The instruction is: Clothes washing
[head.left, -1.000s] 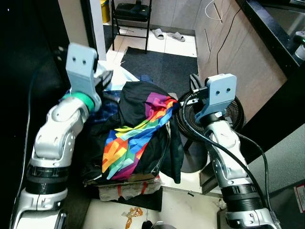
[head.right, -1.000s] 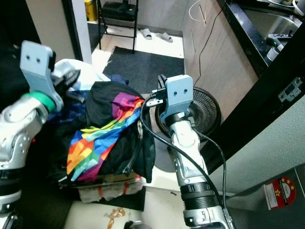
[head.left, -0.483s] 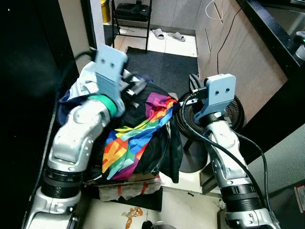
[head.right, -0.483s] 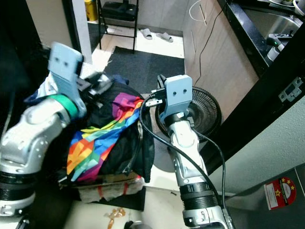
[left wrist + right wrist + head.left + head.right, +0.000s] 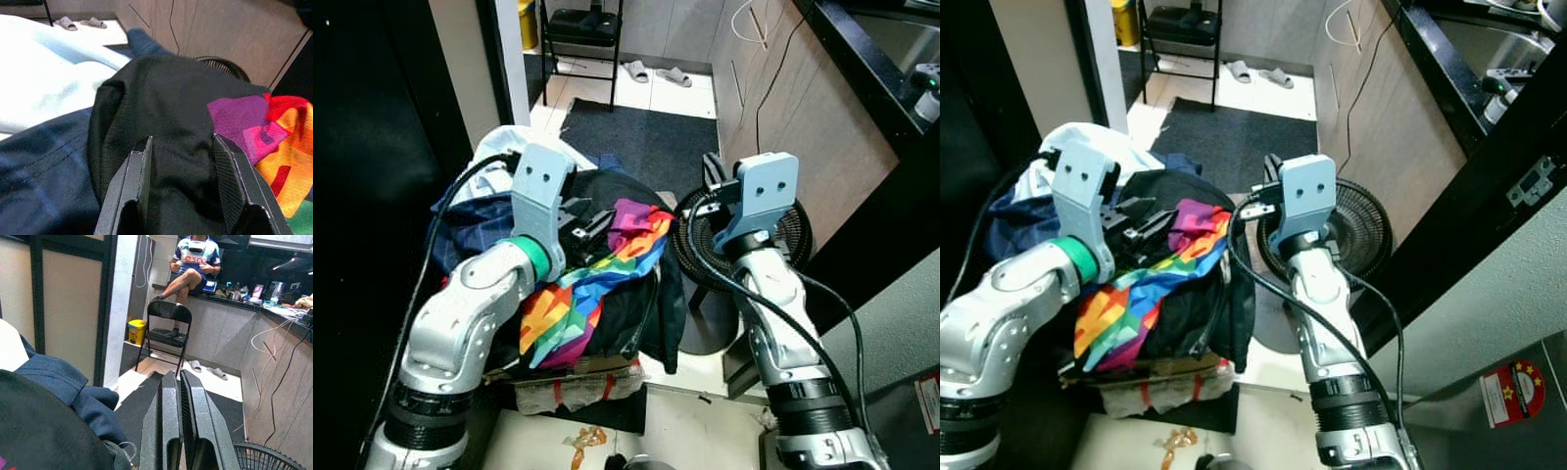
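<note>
Swinging in from the side, the left gripper now presses spread into the black garment atop the pile, already in contact; it should press deep before pinching, while the right gripper idles closed.

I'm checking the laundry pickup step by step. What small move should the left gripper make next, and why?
Probably lower the left gripper a little and close. Its fingers are open and straddle the black fabric garment on top of the pile, beside the rainbow-coloured cloth. The right gripper is shut, beside the pile.
</note>
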You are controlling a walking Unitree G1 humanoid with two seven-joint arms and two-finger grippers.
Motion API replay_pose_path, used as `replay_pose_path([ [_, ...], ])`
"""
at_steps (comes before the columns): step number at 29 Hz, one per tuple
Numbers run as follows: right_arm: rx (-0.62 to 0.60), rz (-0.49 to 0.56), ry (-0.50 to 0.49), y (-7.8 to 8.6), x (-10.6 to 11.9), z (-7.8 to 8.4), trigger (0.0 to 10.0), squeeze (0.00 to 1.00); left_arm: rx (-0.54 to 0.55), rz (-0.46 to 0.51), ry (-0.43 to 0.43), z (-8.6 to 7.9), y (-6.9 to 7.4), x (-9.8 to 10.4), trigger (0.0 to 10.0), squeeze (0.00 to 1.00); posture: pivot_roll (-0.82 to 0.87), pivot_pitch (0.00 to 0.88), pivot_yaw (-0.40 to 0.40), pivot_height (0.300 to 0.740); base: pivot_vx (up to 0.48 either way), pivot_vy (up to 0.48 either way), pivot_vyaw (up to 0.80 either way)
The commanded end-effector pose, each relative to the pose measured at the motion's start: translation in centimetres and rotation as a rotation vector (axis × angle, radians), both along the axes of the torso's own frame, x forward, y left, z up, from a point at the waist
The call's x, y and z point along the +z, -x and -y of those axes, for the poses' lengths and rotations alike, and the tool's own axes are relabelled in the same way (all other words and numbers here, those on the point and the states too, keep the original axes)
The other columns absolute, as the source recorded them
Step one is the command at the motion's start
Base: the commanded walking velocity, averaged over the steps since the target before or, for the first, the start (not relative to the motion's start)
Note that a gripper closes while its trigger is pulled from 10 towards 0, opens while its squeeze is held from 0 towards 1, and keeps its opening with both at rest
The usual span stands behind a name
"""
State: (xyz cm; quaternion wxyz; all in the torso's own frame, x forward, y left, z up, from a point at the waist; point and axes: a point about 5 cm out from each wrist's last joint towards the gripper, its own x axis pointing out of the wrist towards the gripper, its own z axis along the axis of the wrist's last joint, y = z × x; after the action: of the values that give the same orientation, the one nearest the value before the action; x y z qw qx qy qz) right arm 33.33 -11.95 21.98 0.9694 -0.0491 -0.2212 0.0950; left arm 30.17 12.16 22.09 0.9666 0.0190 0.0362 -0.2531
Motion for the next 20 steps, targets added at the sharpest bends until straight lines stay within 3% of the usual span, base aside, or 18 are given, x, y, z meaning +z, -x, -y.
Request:
replay_pose_path([
  [1,-0.006,-0.008,0.004,0.09,-0.28,0.21,10.0,0.0,0.009,-0.038,0.005,-0.25,-0.03,-0.66,9.8,0.0,0.01,0.074,-0.03,0.74,0.0,0.0,0.0],
  [2,-0.006,-0.008,0.004,0.09,-0.28,0.21,10.0,0.0,0.009,-0.038,0.005,-0.25,-0.03,-0.66,9.8,0.0,0.01,0.074,-0.03,0.74,0.0,0.0,0.0],
  [3,-0.006,-0.008,0.004,0.09,-0.27,0.22,10.0,0.0,0.012,-0.04,0.008,-0.31,-0.07,-0.65,4.6,0.0,0.01,0.074,-0.03,0.74,0.0,0.0,0.0],
  [4,-0.006,-0.008,0.004,0.09,-0.27,0.22,10.0,0.0,0.012,-0.04,0.008,-0.31,-0.07,-0.65,4.6,0.0,0.01,0.074,-0.03,0.74,0.0,0.0,0.0],
  [5,-0.007,-0.008,0.005,0.09,-0.27,0.25,10.0,0.0,0.015,-0.043,0.013,-0.37,-0.11,-0.61,1.8,0.0,0.01,0.074,-0.03,0.74,0.0,0.0,0.0],
  [6,-0.007,-0.008,0.005,0.09,-0.27,0.25,10.0,0.0,0.015,-0.043,0.013,-0.37,-0.11,-0.61,1.8,0.0,0.01,0.074,-0.03,0.74,0.0,0.0,0.0],
  [7,-0.008,-0.008,0.005,0.1,-0.27,0.28,10.0,0.0,0.016,-0.043,0.016,-0.44,-0.14,-0.58,0.0,0.0,0.01,0.073,-0.029,0.74,0.0,0.0,0.0],
  [20,-0.008,-0.004,0.005,0.07,-0.23,0.33,10.0,0.0,0.047,-0.008,0.001,-0.82,-0.18,0.05,0.0,0.0,0.01,0.066,-0.03,0.74,0.0,0.0,0.0],
])
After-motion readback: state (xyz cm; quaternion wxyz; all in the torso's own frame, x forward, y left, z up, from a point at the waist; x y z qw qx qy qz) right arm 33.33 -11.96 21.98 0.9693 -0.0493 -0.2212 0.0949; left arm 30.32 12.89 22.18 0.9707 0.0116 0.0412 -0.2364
